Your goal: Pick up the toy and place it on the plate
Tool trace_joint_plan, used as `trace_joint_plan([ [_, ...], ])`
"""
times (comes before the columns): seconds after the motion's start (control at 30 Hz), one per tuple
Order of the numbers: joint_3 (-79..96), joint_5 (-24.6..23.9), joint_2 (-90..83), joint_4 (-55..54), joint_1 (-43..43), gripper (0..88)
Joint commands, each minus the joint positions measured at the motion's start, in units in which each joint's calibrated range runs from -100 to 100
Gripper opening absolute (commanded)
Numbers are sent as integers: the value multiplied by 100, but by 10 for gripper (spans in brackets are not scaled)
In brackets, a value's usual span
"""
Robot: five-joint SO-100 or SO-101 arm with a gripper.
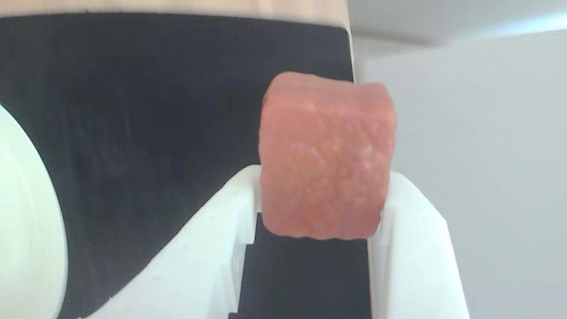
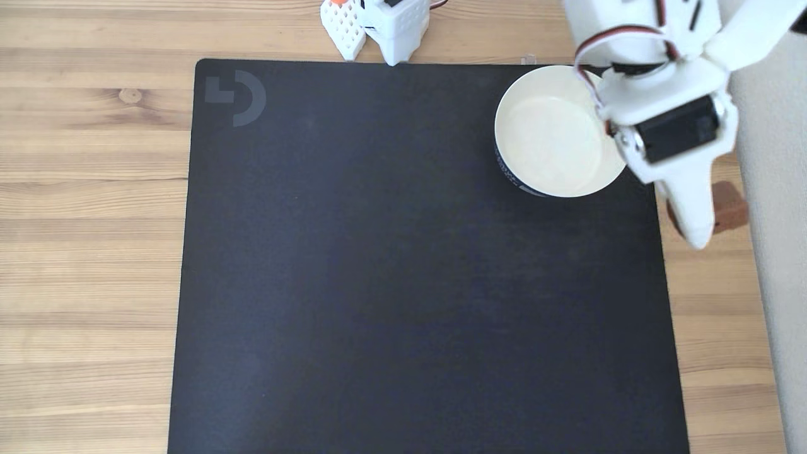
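Observation:
The toy (image 1: pixel 325 155) is a rough terracotta block held between the two white fingers of my gripper (image 1: pixel 321 204), which is shut on it. In the fixed view the toy (image 2: pixel 731 207) peeks out to the right of the white gripper (image 2: pixel 700 217), lifted over the mat's right edge. The plate (image 2: pixel 551 135), a round white dish with a dark band on its outer wall, stands at the mat's upper right, just left of the gripper. Its pale rim (image 1: pixel 26 221) fills the left edge of the wrist view.
A large black mat (image 2: pixel 410 265) covers most of the wooden table (image 2: pixel 88 221). A second white gripper (image 2: pixel 378 25) sits at the top edge. A pale wall (image 2: pixel 782 284) runs down the right side, close to the gripper.

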Motion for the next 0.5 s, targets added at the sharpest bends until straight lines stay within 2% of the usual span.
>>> trace_joint_plan([
  [0.0, 634, -69, -622, -254, -462, 26],
  [0.47, 3698, -64, -2690, -186, -1290, 28],
])
